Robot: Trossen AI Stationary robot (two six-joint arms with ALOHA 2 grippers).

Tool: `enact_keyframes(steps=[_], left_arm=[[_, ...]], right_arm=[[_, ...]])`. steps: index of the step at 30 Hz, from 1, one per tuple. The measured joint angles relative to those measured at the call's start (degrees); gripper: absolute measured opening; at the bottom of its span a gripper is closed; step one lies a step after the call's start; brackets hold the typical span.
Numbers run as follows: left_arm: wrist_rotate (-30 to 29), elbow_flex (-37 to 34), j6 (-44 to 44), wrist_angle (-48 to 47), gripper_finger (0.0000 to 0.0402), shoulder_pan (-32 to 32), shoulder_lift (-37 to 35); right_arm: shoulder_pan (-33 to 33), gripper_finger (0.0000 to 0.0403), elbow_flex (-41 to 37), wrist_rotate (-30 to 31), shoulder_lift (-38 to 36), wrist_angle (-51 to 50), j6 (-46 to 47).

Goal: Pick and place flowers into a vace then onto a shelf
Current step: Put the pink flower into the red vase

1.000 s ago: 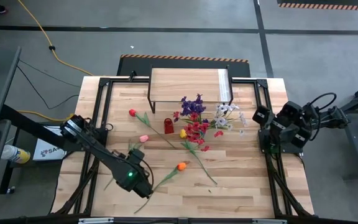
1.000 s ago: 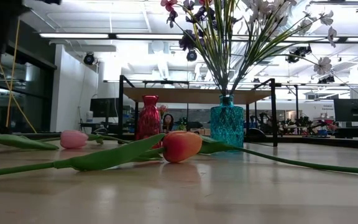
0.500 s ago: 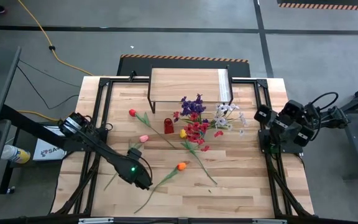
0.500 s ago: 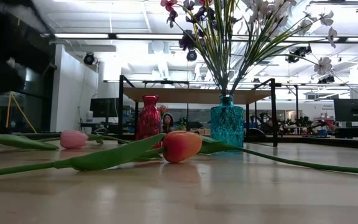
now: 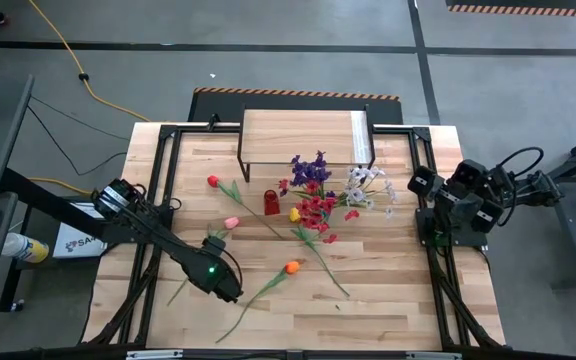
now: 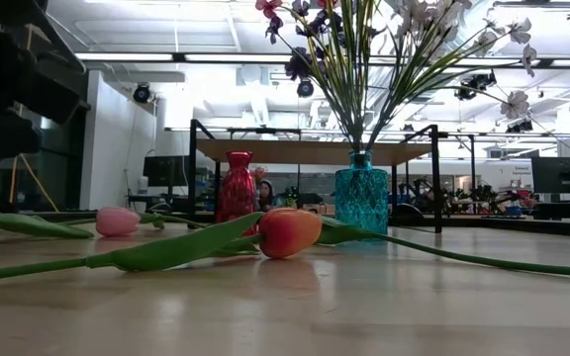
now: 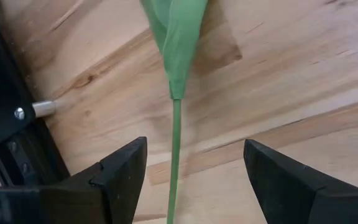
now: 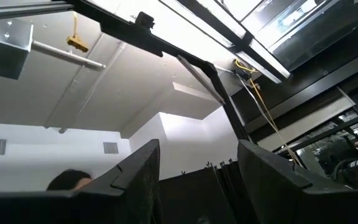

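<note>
Over bench (image 5: 388, 290) front-left | left claw (image 7: 188, 180) open, straddling pink tulip's stem (image 7: 174, 149) | right claw (image 8: 197, 168) open at right edge, empty

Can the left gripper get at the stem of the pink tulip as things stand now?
Probably yes. The left gripper is open with the pink tulip's stem lying between its fingers on the table, nothing covering it.

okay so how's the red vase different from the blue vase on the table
The red vase is narrower, with a slim neck; the blue vase is broader. The red vase looks empty, while the blue vase holds a spray of purple, white and red flowers fanning upward. In the high view the red vase stands left of the blue one's bouquet. Both stand upright in front of the shelf.
</note>
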Motion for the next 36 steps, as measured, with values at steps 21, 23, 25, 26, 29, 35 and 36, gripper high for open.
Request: enact_keyframes(steps=[21, 23, 25, 26, 29, 35, 36], left_arm=[[-1.1, -11.9, 2.0, 12.8, 0.0212, 0.0, -7.5], [-1.1, -11.9, 2.8, 12.7, 0.0178, 0.0, -7.5], [-0.9, -12.4, 3.5, 14.1, 0.0144, 0.0, -7.5], [-0.8, -12.8, 3.5, 15.2, 0.0128, 0.0, -7.6], [-0.7, -13.2, 2.4, 16.2, 0.0075, 0.0, -7.7], [-0.1, -13.1, 1.3, 16.2, 0.0030, 0.0, -7.7], [0.1, -13.1, 0.7, 16.3, 0.0031, 0.0, -8.0]], right_arm=[[0.0, 0.0206, 0.0, 2.2, 0.2, -1.2, -0.2], [0.0, 0.0206, 0.0, 2.3, 0.2, -1.4, -0.3], [0.0, 0.0206, 0.0, 2.3, 0.2, -1.5, -0.3], [0.0, 0.0206, 0.0, 2.4, 0.2, -1.6, -0.3], [0.0, 0.0206, 0.0, 2.6, 0.2, -1.7, -0.3], [0.0, 0.0206, 0.0, 2.6, 0.2, -1.7, -0.3], [0.0, 0.0206, 0.0, 2.6, 0.2, -1.7, -0.3]])
